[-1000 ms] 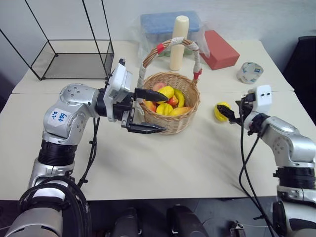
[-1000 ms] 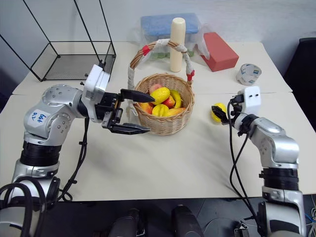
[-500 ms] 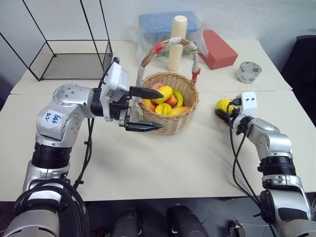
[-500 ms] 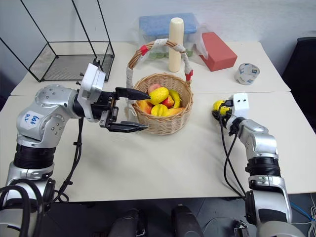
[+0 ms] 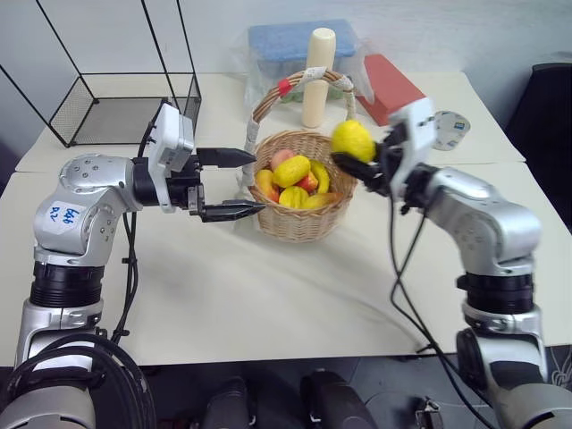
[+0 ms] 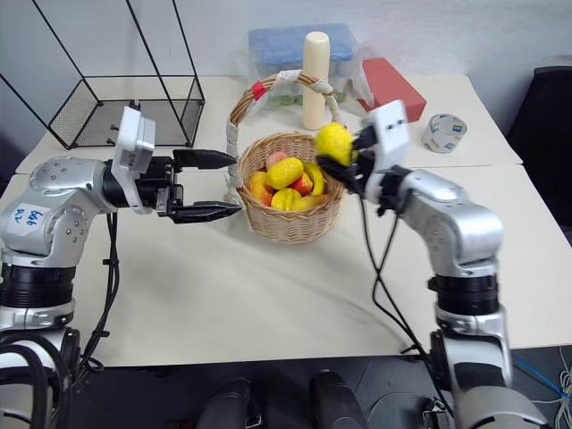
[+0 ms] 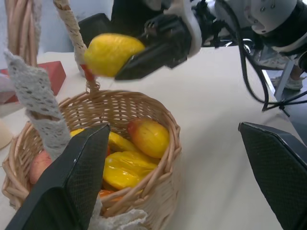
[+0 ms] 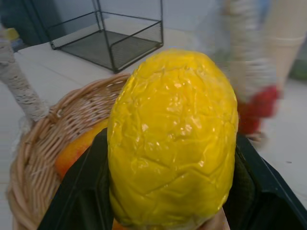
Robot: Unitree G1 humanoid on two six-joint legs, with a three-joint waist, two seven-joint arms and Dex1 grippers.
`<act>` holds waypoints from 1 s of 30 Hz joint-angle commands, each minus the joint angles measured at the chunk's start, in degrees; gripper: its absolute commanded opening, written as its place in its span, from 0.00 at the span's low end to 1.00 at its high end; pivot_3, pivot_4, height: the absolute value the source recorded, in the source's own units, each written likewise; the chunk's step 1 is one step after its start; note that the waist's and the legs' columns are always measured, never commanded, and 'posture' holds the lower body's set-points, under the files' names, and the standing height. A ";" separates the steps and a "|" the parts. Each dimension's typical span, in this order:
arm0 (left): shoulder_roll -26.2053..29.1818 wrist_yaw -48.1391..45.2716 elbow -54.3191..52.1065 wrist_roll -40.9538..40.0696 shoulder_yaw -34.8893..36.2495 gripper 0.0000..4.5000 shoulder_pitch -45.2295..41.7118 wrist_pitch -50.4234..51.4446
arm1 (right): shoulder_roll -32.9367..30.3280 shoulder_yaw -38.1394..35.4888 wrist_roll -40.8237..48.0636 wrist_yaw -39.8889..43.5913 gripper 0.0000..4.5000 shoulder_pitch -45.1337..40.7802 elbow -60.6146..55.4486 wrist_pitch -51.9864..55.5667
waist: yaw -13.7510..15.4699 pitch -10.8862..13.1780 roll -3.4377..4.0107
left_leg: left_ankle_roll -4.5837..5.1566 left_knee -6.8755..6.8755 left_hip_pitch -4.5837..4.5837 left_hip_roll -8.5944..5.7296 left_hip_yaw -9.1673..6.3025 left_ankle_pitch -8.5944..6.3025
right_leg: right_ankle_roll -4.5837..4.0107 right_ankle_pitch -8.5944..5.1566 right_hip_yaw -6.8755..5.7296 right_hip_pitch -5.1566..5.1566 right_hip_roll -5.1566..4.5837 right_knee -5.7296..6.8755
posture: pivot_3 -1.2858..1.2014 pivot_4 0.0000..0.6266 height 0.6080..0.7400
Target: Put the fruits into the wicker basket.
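My right gripper [image 5: 357,154] is shut on a yellow lemon [image 5: 352,140] and holds it in the air just over the right rim of the wicker basket [image 5: 304,222]. The same lemon [image 8: 172,139] sits between the black fingers in the right wrist view, with the basket's rim below it. Several yellow and red-blushed fruits [image 5: 295,174] lie inside the basket. My left gripper [image 5: 253,182] is open and level at the basket's left side, beside the cloth-wrapped handle [image 5: 253,134], with nothing between its fingers [image 7: 72,182].
A black wire-frame basket [image 5: 125,107] stands at the back left. Behind the wicker basket are a cream cylinder [image 5: 317,76], a blue box [image 5: 299,40] and a red block [image 5: 393,85]. A tape roll [image 5: 454,125] lies at the back right.
My right gripper closed on the lemon on the table at the right, lifted it and carried it left to the basket's right rim. The left gripper drew slightly away to the left.
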 commanded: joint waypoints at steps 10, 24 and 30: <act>0.89 1.74 -3.08 -0.58 2.24 1.00 1.10 -1.14 | -5.11 -7.37 3.21 -1.15 1.00 1.99 -14.32 7.19 | -0.03 0.00 0.00 | 0.01 -0.03 -0.02 0.00 -0.03 -0.01 | 0.00 0.00 -0.02 0.01 -0.02 -0.02 | 0.52 0.24 1.00; -1.13 3.99 -5.41 -1.73 2.01 1.00 0.12 1.04 | 2.59 -3.82 -9.37 -4.96 1.00 -7.57 14.71 -12.43 | -0.71 0.01 0.01 | -0.06 -0.09 0.02 0.01 0.07 0.03 | 0.00 0.00 0.02 -0.06 0.04 0.01 | 0.52 0.24 1.00; -1.19 4.47 -5.96 -1.70 2.21 1.00 0.47 1.05 | 5.27 -3.83 -13.00 -4.37 0.92 -13.20 29.00 -22.32 | -0.60 0.01 0.01 | -0.04 -0.06 0.01 0.01 0.06 0.02 | 0.00 0.00 0.00 -0.05 0.01 0.01 | 0.52 0.24 1.00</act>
